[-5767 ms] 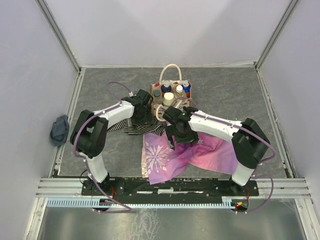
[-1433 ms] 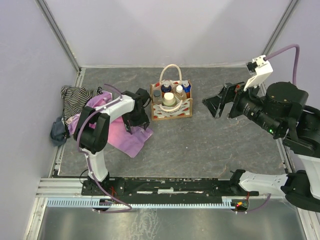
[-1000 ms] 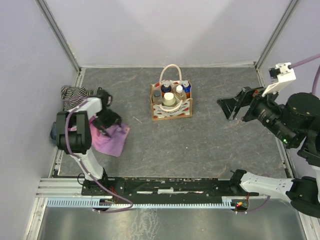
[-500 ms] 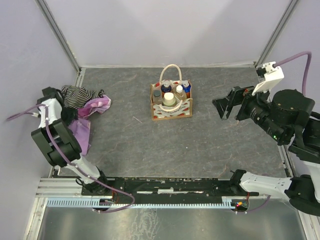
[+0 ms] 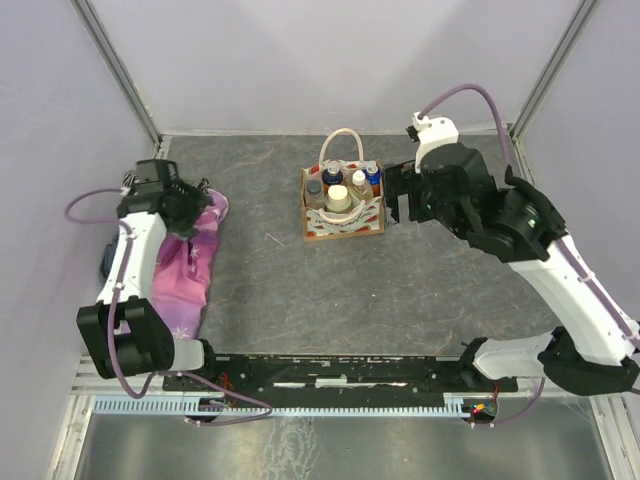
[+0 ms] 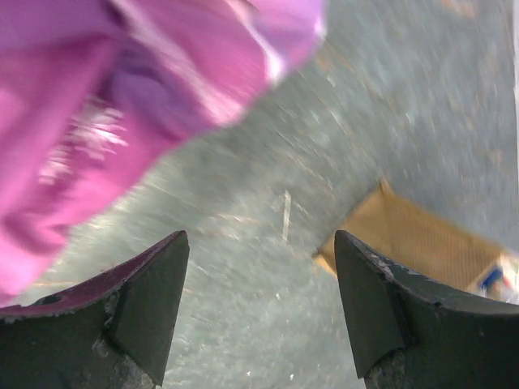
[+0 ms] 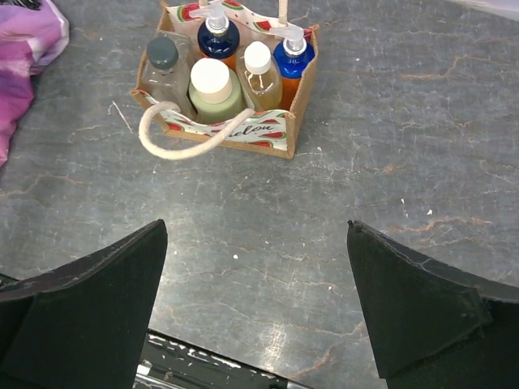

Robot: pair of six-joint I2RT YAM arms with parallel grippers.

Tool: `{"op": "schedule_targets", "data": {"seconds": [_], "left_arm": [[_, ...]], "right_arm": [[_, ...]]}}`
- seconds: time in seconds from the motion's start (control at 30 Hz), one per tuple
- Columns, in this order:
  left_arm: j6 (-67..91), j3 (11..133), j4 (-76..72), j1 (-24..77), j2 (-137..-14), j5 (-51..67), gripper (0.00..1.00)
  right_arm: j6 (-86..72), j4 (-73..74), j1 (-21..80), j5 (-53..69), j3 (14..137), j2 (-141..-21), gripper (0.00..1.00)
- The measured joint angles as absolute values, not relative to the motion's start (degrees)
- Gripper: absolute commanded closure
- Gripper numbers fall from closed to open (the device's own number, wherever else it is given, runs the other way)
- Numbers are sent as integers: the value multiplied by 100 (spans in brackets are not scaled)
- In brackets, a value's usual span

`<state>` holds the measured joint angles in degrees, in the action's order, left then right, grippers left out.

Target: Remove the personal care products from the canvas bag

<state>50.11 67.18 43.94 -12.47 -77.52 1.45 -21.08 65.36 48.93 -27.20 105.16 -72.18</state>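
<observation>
Now the bag (image 5: 345,222) sits toward twelve o'clock, five bottles (image 7: 214,91) upright inside. The right gripper (image 7: 256,228) hovers at its three o'clock, jaws wide, probably lining up a pick; the left gripper (image 6: 255,243), open and empty, hangs clear at nine o'clock by the pink cloth (image 5: 190,258).

Bottles (image 7: 215,77) stand in the bag (image 7: 243,134) (the cloth (image 5: 190,262) lies well to its left).
</observation>
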Motion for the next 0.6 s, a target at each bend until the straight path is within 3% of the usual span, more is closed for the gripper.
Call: {"op": "schedule_targets", "data": {"seconds": [0.33,0.6], "left_arm": [[4993,7190,4053,875,-8171,617,19],[4814,7649,4053,1431,-8259,615,19]], "right_arm": [[-1905,6512,4154,-1747,11050,-8565,0],[-1610,6125,3739,-1299,11502,-10110,0]]}}
